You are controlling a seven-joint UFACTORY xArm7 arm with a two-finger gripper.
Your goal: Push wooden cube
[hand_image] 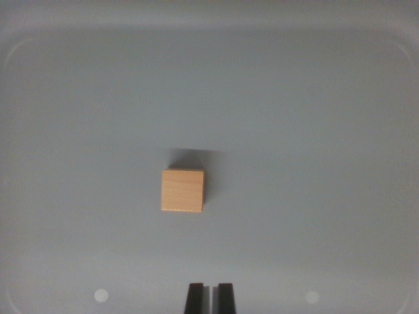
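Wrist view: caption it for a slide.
Wooden cube alone on a grey tray, gripper fingertips nearly together just below it, not touching.

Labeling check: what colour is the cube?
Light tan wood cube; wrist view, the only one.

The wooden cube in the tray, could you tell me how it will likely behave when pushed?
The wooden cube looks rigid and probably light. Resting flat on the smooth grey tray, it should slide rather than roll or tip. The gripper lines up slightly off its centre, so it may rotate a little.
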